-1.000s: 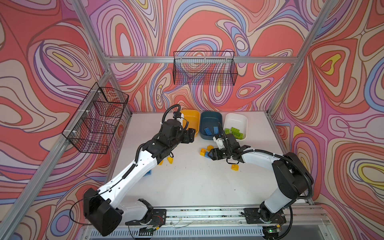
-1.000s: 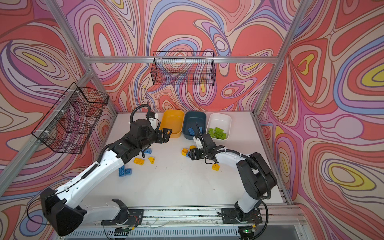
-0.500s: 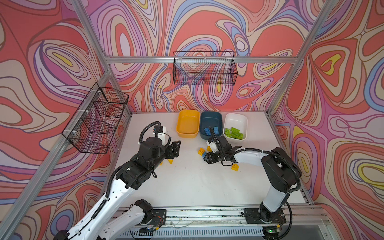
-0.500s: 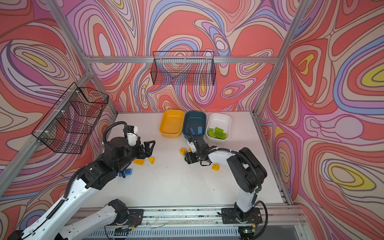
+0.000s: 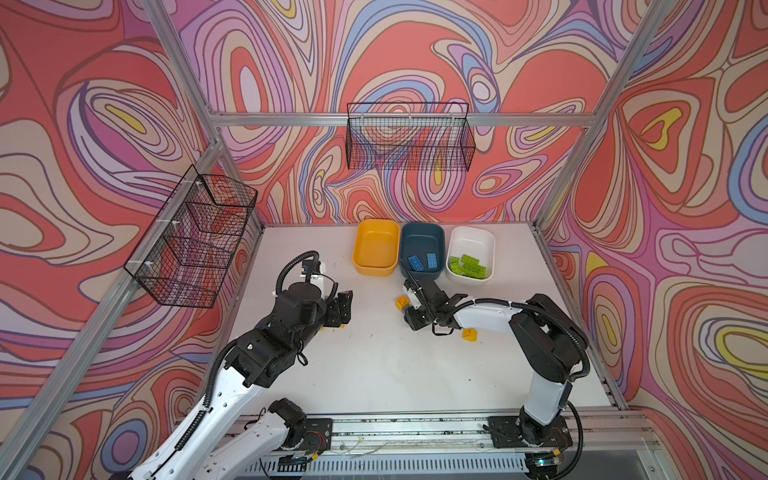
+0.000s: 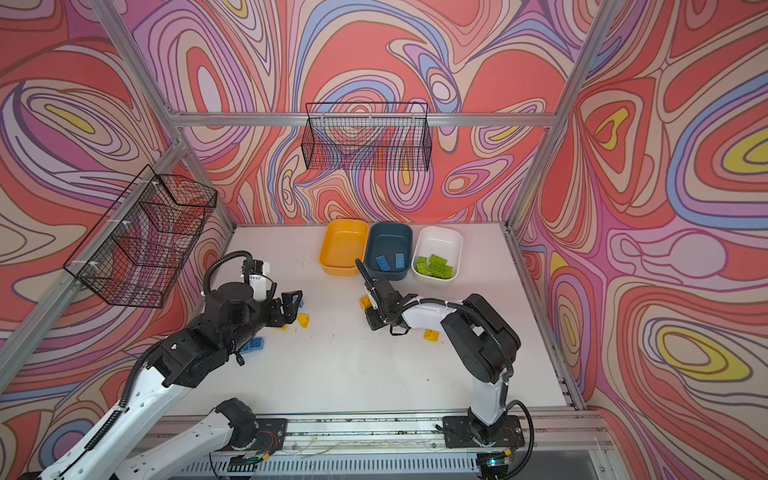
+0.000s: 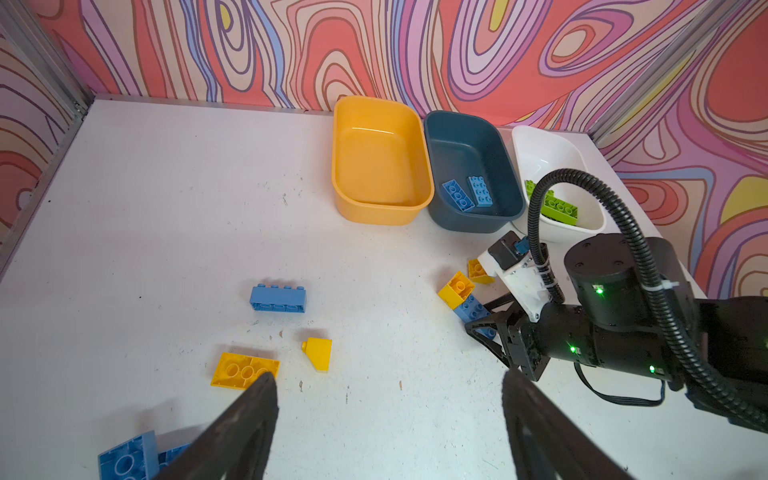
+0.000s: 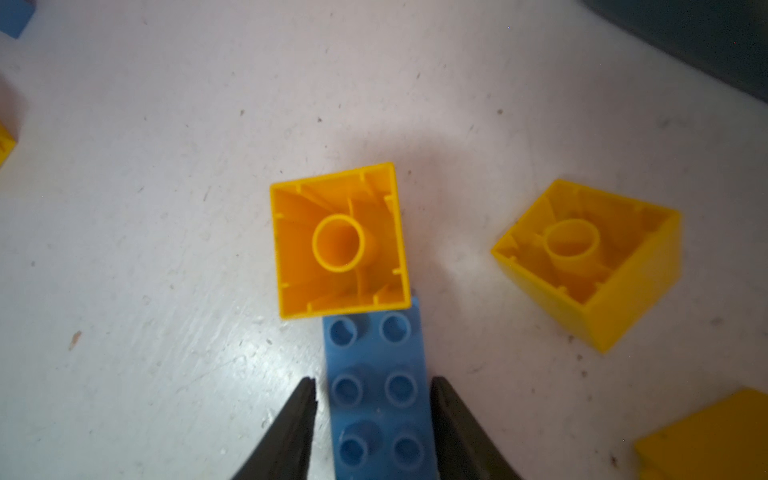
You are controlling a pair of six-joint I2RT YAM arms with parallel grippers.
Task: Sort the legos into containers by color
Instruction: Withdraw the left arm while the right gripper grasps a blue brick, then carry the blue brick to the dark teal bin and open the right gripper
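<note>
Tabletop (image 8: 166, 249); blue lego (image 8: 376, 395) between right gripper (image 8: 372, 380) jaws.

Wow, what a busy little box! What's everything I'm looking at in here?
yellow tub: one, empty, back of white table
teal tub: one, beside it, holds two blue bricks
white tub: one, next along, holds several green bricks
loose blue bricks: about four, on the table
loose yellow bricks: at least five, on the table
baskets: two, black wire, on the walls
left gripper: one, black, open, above the table
right gripper: one, black, jaws astride a loose blue brick, grip unclear
</note>
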